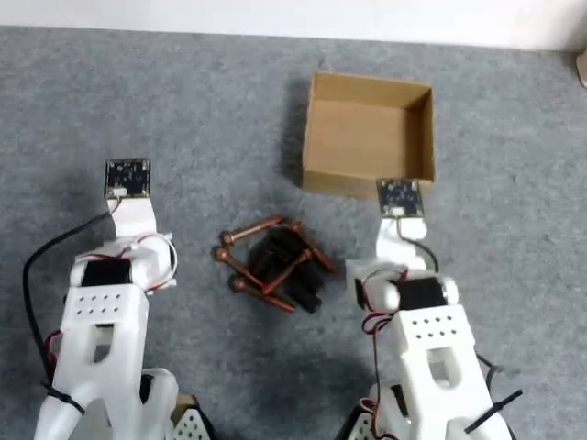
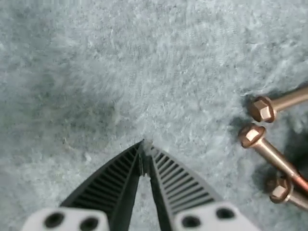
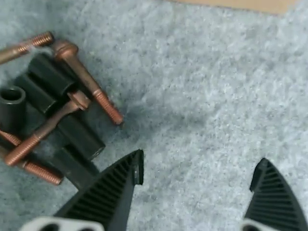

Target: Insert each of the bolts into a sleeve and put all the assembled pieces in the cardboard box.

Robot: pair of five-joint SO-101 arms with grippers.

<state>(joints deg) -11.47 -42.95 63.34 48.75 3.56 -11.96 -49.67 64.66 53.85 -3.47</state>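
Several copper bolts (image 1: 261,247) and black sleeves (image 1: 286,266) lie heaped together on the grey carpet between the two arms. The open cardboard box (image 1: 367,136) stands behind the heap, to the right, with nothing showing inside. My left gripper (image 2: 145,147) hovers over bare carpet left of the heap, shut with nothing in it; bolt heads (image 2: 262,108) lie off to its side. My right gripper (image 3: 199,173) is open over bare carpet right of the heap, with the bolts (image 3: 89,86) and sleeves (image 3: 48,79) beside one finger.
Grey carpet (image 1: 183,119) covers the whole table. A strip of the box wall (image 3: 236,4) shows in the right wrist view. There is free carpet left of the box and around both arms.
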